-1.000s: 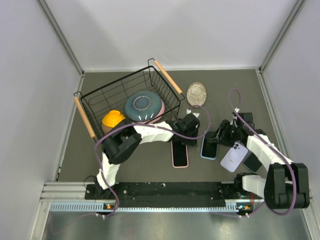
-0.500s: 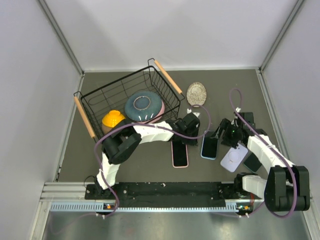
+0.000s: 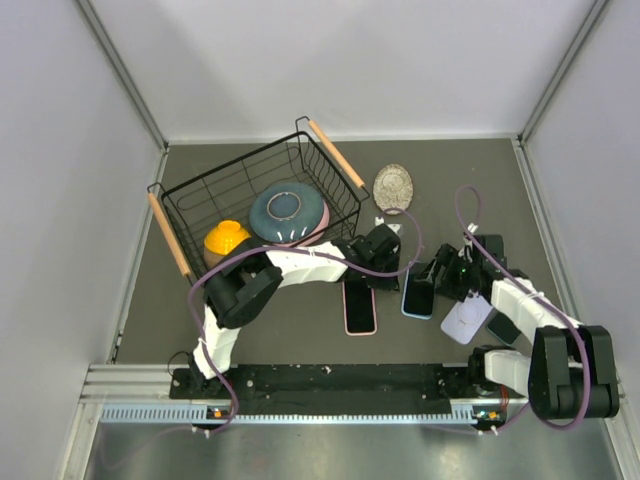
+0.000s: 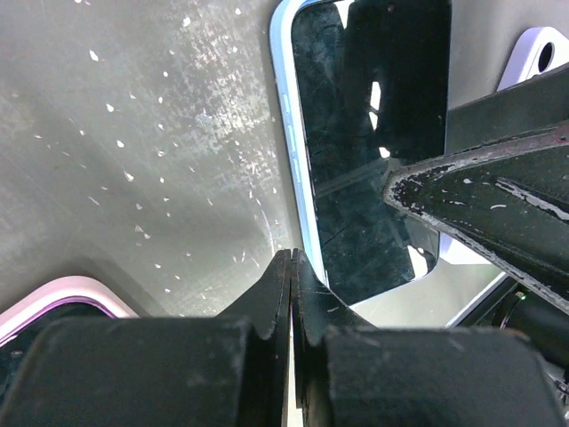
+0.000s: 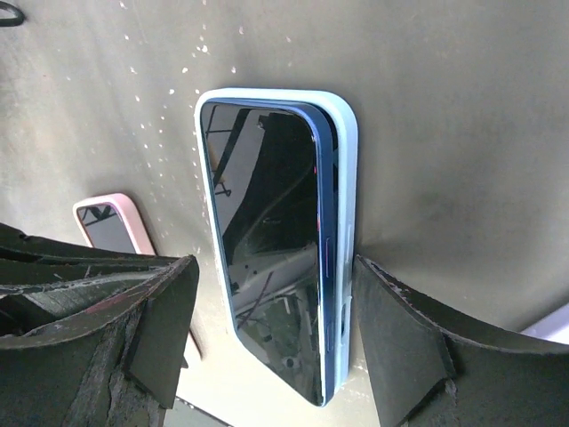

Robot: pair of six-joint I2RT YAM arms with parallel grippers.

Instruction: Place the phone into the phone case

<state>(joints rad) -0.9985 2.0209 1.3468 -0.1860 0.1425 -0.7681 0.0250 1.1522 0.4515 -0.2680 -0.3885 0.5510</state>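
A dark blue phone (image 5: 267,240) lies in a light blue case (image 5: 347,178) on the table, its right edge standing a little above the case rim. In the top view the phone (image 3: 418,292) is right of centre. My right gripper (image 5: 276,334) is open, one finger on each long side of the phone at its near end, and it also shows in the top view (image 3: 443,277). My left gripper (image 4: 292,260) is shut and empty, its tip at the case's left edge (image 4: 286,116); in the top view it (image 3: 385,262) is just left of the phone.
A pink-cased phone (image 3: 360,307) lies left of the blue one. A lavender case (image 3: 466,318) and a dark phone (image 3: 505,327) lie to the right. A wire basket (image 3: 200,190) with bowls stands at the back left, and a round speckled object (image 3: 393,187) behind.
My right gripper has stayed over the blue phone, its fingers now on either side of it. The left arm has not moved.
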